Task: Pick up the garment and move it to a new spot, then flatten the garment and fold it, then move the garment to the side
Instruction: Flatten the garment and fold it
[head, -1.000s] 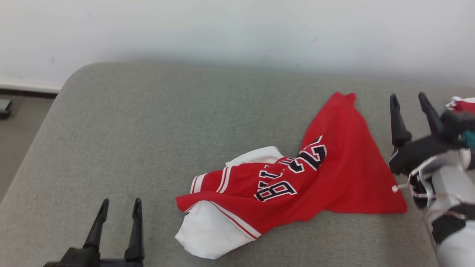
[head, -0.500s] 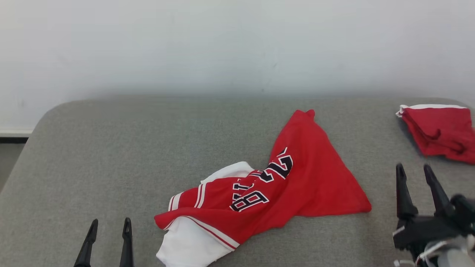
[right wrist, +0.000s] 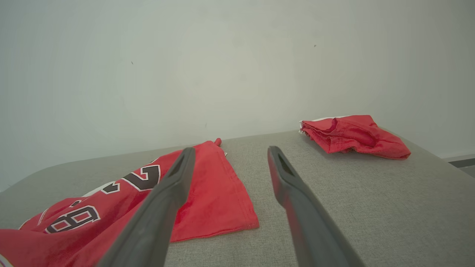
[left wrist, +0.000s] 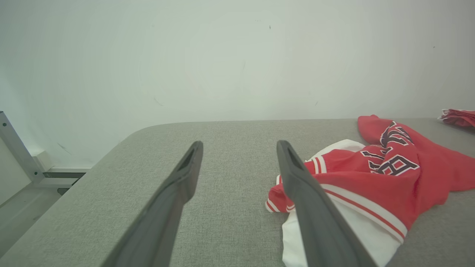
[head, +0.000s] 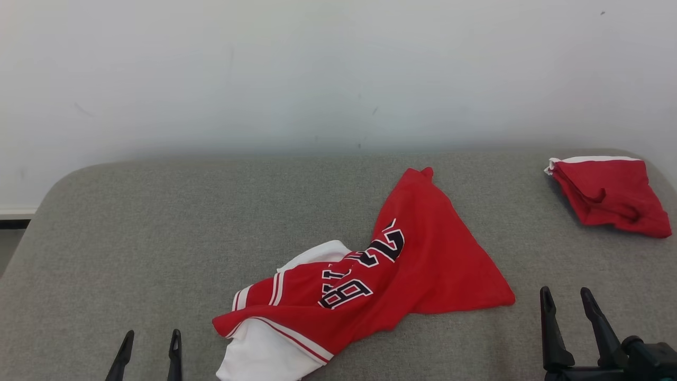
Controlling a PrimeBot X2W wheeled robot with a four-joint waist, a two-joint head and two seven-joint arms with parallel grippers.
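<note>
From the head camera, the red and white jersey (head: 370,280) lies crumpled near the front edge of the grey padded surface (head: 158,222), about midway along it. A folded red cloth (head: 608,196) sits in the far right corner. A second ago the right gripper (head: 565,293) stood close beside the jersey's right edge. It has now drawn back to the front right, fingers spread and empty. The left gripper (head: 152,338) waits at the front left, also spread. The whole picture has shifted, so that is the camera turning; the jersey keeps its shape. The left wrist camera looks between wide-apart fingers, with the jersey's white hem just to their right and untouched. The right wrist camera shows the jersey's plain red corner past its parted fingers, clear of both. The jersey probably lies at its new spot, with flattening next.
</note>
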